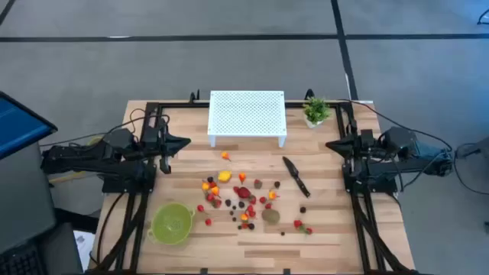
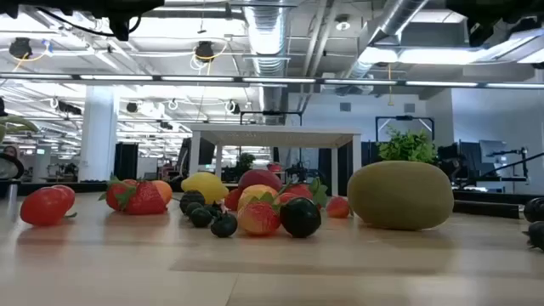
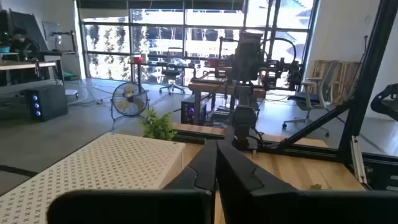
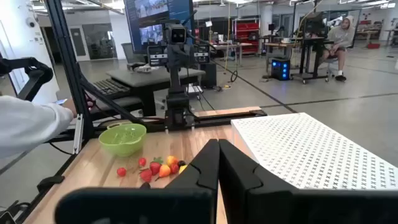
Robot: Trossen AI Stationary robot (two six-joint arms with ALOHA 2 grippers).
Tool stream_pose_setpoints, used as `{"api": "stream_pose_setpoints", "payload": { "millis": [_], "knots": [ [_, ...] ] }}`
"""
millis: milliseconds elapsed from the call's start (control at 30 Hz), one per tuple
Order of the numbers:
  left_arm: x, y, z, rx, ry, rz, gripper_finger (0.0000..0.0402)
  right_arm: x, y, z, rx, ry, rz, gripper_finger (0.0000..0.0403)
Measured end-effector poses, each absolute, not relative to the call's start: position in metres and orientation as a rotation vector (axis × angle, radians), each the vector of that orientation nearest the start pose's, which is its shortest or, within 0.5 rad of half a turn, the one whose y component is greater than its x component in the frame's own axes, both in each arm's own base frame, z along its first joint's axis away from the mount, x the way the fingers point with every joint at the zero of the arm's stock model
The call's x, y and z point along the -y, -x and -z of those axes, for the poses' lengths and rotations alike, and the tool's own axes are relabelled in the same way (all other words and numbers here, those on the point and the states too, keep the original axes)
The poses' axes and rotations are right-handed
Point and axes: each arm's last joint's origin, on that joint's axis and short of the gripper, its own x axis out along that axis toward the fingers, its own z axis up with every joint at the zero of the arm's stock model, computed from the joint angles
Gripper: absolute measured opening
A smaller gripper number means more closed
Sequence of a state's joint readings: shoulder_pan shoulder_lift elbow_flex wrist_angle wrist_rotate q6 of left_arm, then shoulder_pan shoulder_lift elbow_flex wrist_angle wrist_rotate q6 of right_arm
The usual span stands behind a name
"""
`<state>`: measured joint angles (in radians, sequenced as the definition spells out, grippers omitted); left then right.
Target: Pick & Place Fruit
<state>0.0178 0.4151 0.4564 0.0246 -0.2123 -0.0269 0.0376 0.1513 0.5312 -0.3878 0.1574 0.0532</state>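
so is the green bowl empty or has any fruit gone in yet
Empty. From above, the green bowl shows only its bare inside, and the fruit lies scattered on the table beside it.

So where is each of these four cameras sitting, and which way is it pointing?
High view: above, looking straight down on the wooden table, both arms parked at its sides.
Low view: at tabletop height, level across the toy fruit; dark parts of both arms show at the top edge.
Left wrist view: on the left arm, looking across past its shut left pincer.
Right wrist view: on the right arm, past its shut right pincer toward the green bowl.
Shared: both wrist views show the white perforated stand.
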Motion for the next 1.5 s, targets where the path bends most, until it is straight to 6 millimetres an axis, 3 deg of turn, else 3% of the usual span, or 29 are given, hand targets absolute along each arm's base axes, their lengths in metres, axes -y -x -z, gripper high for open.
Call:
{"api": "stream_pose_setpoints", "payload": {
  "millis": [1333,1500],
  "knots": [
    [-0.0082,-0.1164,-0.2867,0.072,0.034,-0.229,0.0003,0.0022,-0.0608,-0.2908,0.013,-0.054,0.119,0.0],
    [-0.0082,-0.1164,-0.2867,0.072,0.034,-0.229,0.0003,0.0022,-0.0606,-0.2938,0.039,0.008,0.12,0.0]
  ]
}}
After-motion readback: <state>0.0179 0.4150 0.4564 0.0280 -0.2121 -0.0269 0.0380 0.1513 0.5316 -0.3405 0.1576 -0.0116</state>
